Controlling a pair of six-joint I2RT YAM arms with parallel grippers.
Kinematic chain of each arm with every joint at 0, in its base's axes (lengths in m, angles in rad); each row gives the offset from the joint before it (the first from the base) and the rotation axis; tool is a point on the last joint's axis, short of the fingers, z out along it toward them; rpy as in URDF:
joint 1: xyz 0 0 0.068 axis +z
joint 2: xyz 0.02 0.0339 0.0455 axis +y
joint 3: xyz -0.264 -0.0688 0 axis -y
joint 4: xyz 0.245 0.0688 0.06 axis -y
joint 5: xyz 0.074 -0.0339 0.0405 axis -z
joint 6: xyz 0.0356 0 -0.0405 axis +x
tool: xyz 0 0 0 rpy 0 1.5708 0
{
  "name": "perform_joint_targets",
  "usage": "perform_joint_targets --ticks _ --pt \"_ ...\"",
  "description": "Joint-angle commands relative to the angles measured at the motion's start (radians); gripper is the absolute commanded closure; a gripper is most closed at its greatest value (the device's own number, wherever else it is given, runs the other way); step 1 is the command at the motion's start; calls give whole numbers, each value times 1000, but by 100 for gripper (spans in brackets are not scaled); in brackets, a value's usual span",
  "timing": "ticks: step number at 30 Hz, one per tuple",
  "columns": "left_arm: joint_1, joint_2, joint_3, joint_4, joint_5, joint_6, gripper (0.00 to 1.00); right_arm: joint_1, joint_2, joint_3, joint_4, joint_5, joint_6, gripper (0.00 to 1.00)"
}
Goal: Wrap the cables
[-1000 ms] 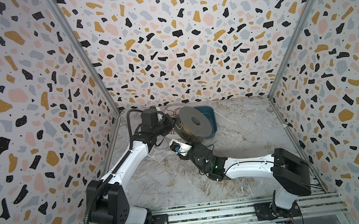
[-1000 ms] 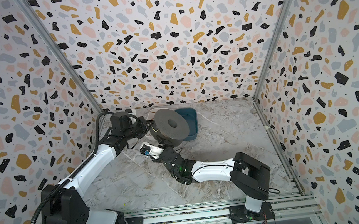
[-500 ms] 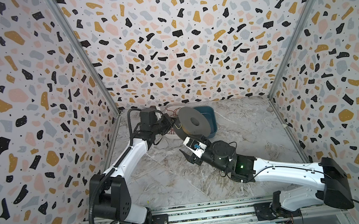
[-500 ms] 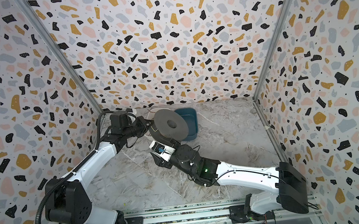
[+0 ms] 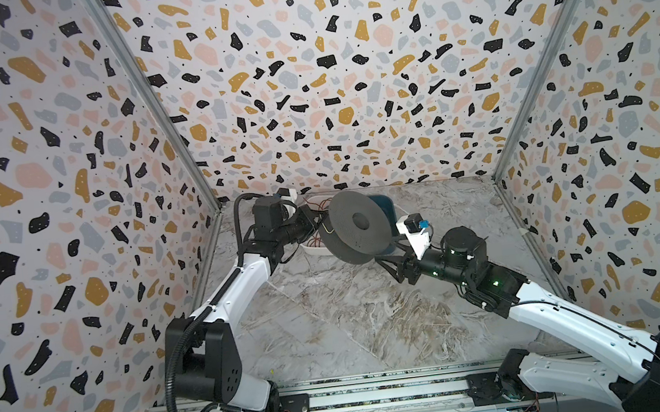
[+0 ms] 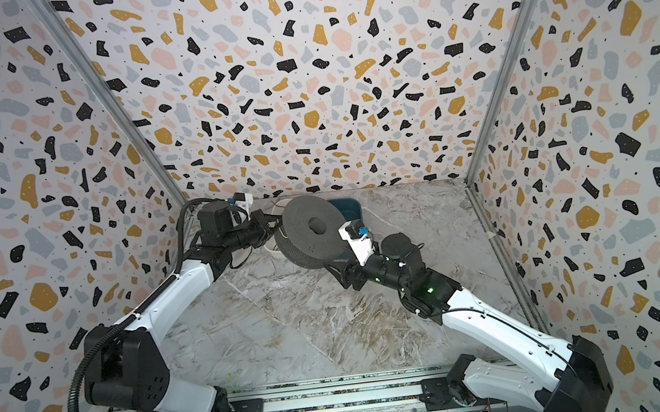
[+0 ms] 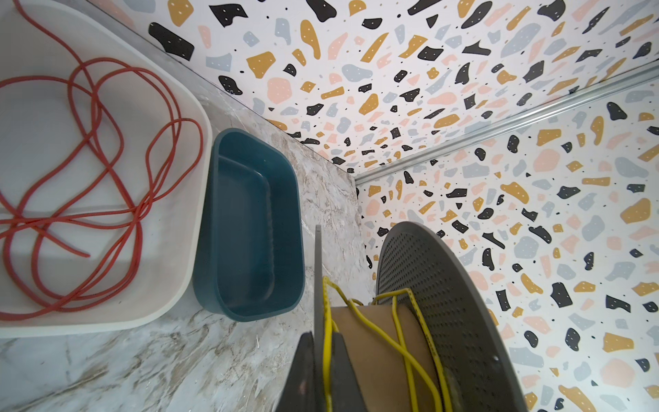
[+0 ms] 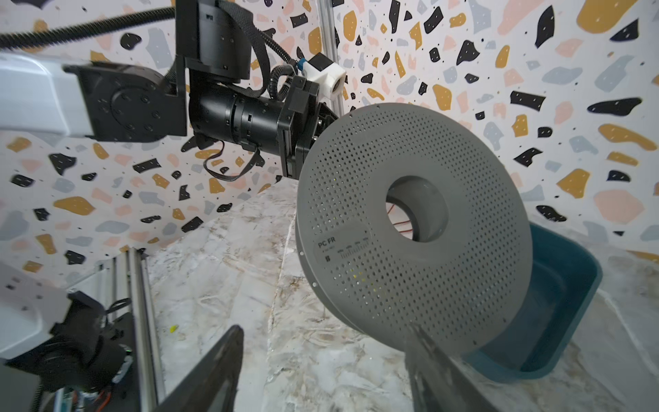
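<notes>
A grey perforated spool (image 5: 357, 225) (image 6: 314, 229) hangs tilted above the floor at the back. My left gripper (image 7: 321, 337) (image 5: 315, 221) is shut on the spool's thin flange, with the yellow cable (image 7: 399, 331) pinched alongside. A few loose turns of that yellow cable lie round the spool's brown core (image 7: 371, 342). The dark red cable (image 7: 107, 142) lies in tangled loops in the white tray (image 7: 171, 285). My right gripper (image 8: 324, 330) (image 5: 388, 261) stands open just below the spool's lower edge (image 8: 410, 232), with nothing between its fingers.
A dark blue bin (image 7: 207, 214) (image 5: 386, 205) stands beside the white tray against the back wall, right behind the spool. The marble floor (image 5: 333, 332) is walled on three sides. A metal rail (image 5: 381, 394) runs along the front.
My right arm has swung to the right, taking its gripper from under the spool's left side to below its lower right edge, with the jaws wider apart. The left gripper still holds the spool.
</notes>
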Motion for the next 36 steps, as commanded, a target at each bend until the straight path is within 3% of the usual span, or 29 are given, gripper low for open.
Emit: perform_joint_targets --ticks 1,9,13,22,28,36 --pt "6 -4 -1 153 99 -4 100 -103 -36 -10 -18 -207 145 31" --pt "11 12 -31 251 166 -53 100 -402 -7 -129 195 -546 414 36" --pt "13 7 -25 255 182 -61 100 -478 60 -178 331 -630 513 44" --pt "14 10 -24 267 232 -85 100 -505 214 -217 715 -743 763 54" --pt "13 2 -26 277 249 -111 100 -503 298 -200 825 -764 850 56" --pt "13 -8 -43 336 279 -155 100 -475 385 -119 841 -805 887 59"
